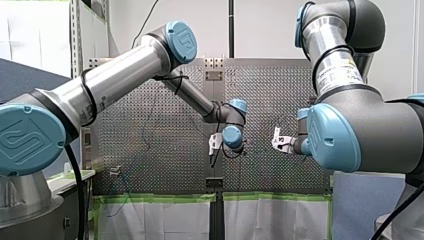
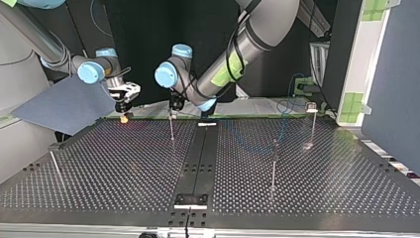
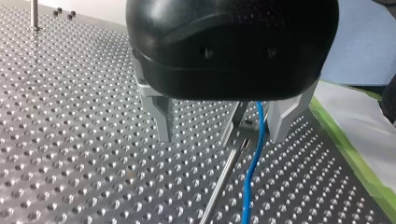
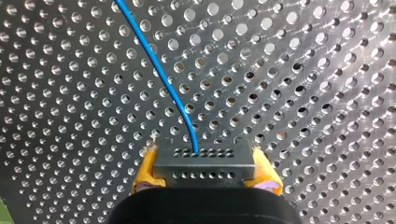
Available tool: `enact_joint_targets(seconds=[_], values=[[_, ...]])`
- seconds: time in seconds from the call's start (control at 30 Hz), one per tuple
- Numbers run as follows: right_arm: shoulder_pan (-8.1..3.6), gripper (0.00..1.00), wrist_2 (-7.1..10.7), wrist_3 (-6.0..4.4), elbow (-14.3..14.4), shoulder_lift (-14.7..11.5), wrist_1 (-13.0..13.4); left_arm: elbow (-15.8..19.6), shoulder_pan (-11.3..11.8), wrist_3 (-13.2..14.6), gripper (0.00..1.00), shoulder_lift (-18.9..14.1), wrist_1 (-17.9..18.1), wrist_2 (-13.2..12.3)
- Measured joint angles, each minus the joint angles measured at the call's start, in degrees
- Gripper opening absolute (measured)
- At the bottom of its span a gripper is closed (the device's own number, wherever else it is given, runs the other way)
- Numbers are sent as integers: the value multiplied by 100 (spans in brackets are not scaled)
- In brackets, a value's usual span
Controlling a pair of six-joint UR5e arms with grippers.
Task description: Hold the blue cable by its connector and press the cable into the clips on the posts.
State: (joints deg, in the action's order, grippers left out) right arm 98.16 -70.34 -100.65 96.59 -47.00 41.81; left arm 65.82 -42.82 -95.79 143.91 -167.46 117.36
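Toward the table's middle in the front view, my left gripper (image 1: 216, 145) and my right gripper (image 1: 280, 142) hang near each other but apart over the perforated table (image 1: 150, 115). The cable is too thin to trace here.

Across the table in the top view, both grippers sit near its far edge, my right one to the left of the centre seam. My left one is just beside it, above a thin post (image 2: 171, 130). Three other posts stand well apart: one (image 2: 274, 166) in the right half, one (image 2: 312, 124) by the far right corner and one (image 2: 54, 166) leaning near the left edge. Faint blue slack loops by the far right corner (it could snag on those two posts).

From the left wrist, the metal fingers (image 3: 161, 116) are spread. The blue cable (image 3: 252, 172) runs between them, close to one, gripped by neither. The post lies just beside the cable, its top between the fingers. To seat the cable well, I judge the fingers should straddle the post and push the cable straight down onto its top, not sideways, or the thin post may bend.

From the right wrist, the yellow pads (image 4: 144, 172) pinch the connector (image 4: 204, 161) from both sides, and the cable leaves its middle across the table. A level, lightly taut hold should help.
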Motion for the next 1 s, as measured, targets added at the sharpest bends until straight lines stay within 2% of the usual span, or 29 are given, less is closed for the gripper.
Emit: enact_joint_targets(seconds=[0.13,0.37,0.5,0.73,1.0], values=[[0,0,1,0,1,0,-6,5,-64,-2,100,0,-41,146],[-3,0,1,0,2,3,-12,13,-146,-1,100,0,-61,191],[-9,0,2,-1,1,7,-14,121,-190,-10,100,0,-27,149],[-9,0,2,-1,0,13,-12,442,-205,-97,100,0,236,42],[-11,0,17,-1,1,17,-9,477,-215,-119,100,0,345,-3]])
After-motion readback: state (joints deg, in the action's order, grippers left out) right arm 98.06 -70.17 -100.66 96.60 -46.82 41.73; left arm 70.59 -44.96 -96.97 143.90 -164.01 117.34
